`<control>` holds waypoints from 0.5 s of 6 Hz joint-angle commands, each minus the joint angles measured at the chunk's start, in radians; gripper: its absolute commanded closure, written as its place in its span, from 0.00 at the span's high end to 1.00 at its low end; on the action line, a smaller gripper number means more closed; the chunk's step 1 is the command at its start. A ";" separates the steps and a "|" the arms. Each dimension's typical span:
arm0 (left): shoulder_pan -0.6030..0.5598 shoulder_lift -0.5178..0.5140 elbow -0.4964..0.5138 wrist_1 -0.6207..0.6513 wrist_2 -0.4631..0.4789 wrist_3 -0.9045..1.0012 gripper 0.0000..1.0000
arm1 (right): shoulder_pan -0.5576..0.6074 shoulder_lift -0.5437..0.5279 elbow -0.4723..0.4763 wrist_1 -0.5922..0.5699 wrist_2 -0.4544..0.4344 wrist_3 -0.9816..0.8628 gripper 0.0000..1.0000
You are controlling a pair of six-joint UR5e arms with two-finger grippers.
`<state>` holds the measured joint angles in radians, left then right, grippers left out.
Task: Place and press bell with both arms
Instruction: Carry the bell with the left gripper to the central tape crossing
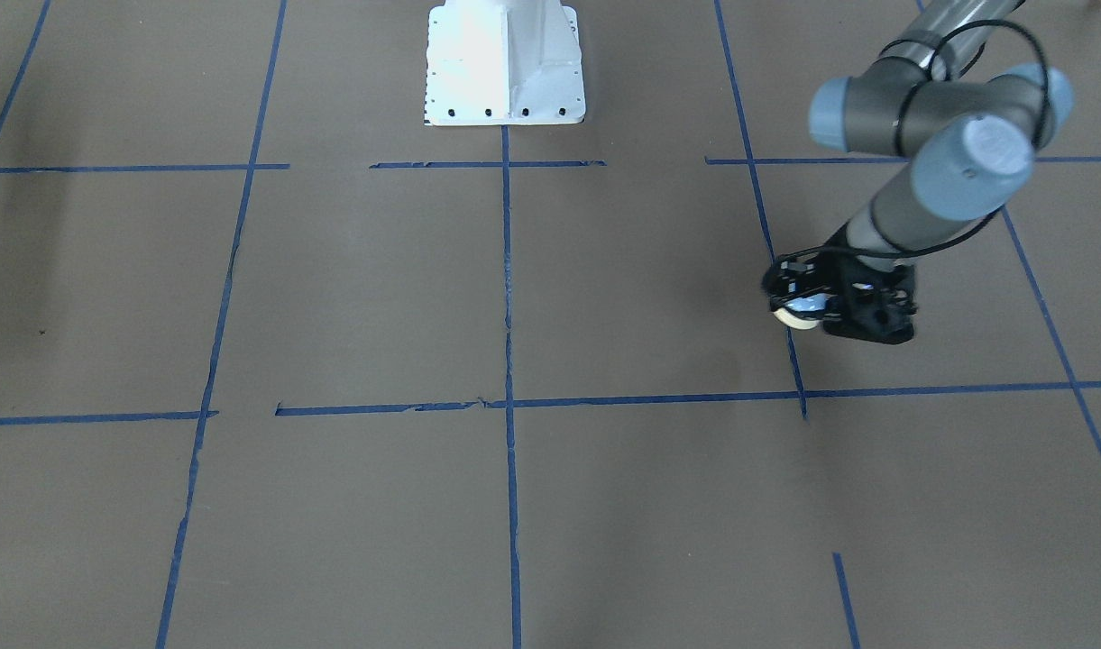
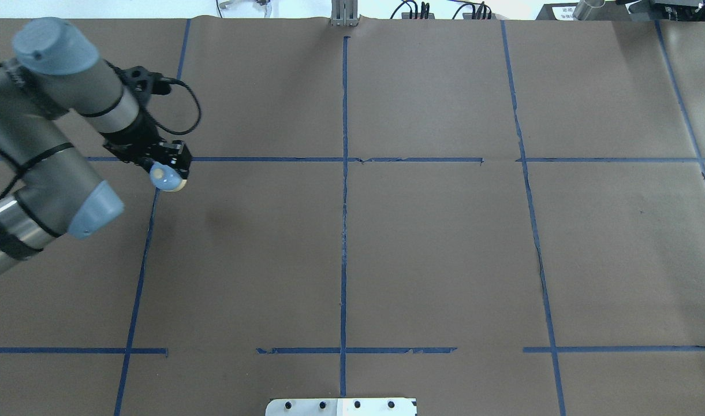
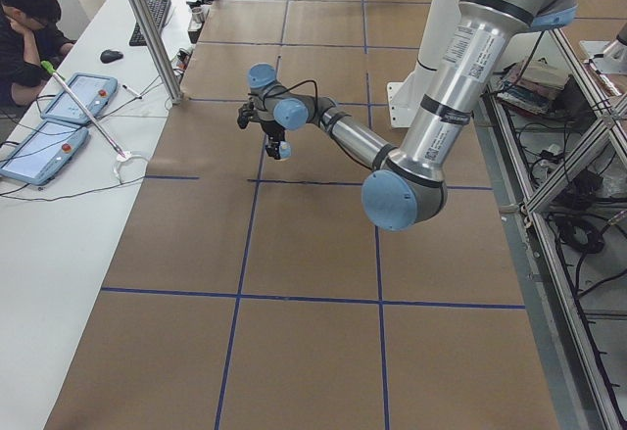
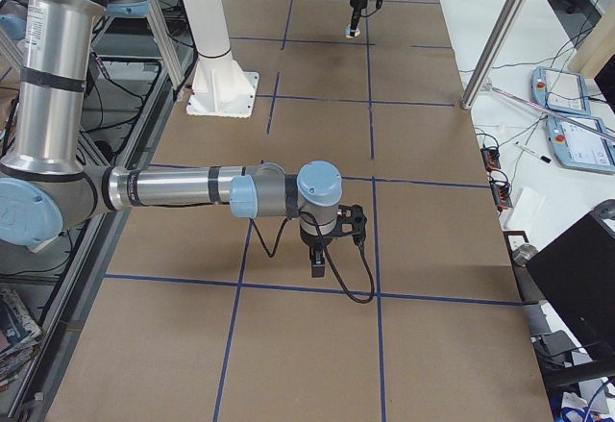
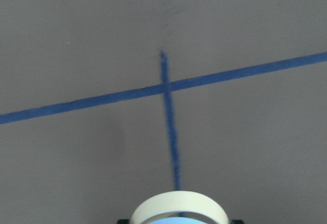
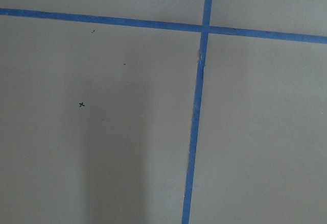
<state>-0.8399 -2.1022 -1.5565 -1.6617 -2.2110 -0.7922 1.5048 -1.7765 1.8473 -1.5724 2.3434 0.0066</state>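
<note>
The light-blue bell (image 2: 167, 181) with its cream rim is clamped in my left gripper (image 2: 168, 172), which holds it a little above the brown table near a blue tape crossing. It also shows in the front view (image 1: 798, 313) under the left gripper (image 1: 825, 302), and its rim fills the bottom edge of the left wrist view (image 5: 179, 209). My right gripper (image 4: 318, 264) shows only in the exterior right view, low over the table beside a tape line. I cannot tell whether it is open or shut. No bell is near it.
The white mounting pedestal (image 1: 505, 63) stands at the robot's side of the table. Blue tape lines (image 2: 344, 202) divide the brown surface into squares. An operator (image 3: 24, 28), tablets (image 3: 44, 146) and a metal pole (image 3: 147, 28) are at the far side table.
</note>
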 commanded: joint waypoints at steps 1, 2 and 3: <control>0.067 -0.233 0.194 -0.001 0.027 -0.126 0.07 | 0.000 0.000 -0.006 0.000 -0.001 0.000 1.00; 0.103 -0.371 0.323 -0.006 0.092 -0.216 0.07 | 0.000 0.002 -0.011 0.000 -0.001 -0.001 1.00; 0.148 -0.468 0.466 -0.098 0.170 -0.275 0.07 | 0.000 0.000 -0.011 0.000 -0.001 -0.001 1.00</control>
<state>-0.7326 -2.4652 -1.2225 -1.6967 -2.1085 -1.0040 1.5048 -1.7757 1.8376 -1.5723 2.3425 0.0062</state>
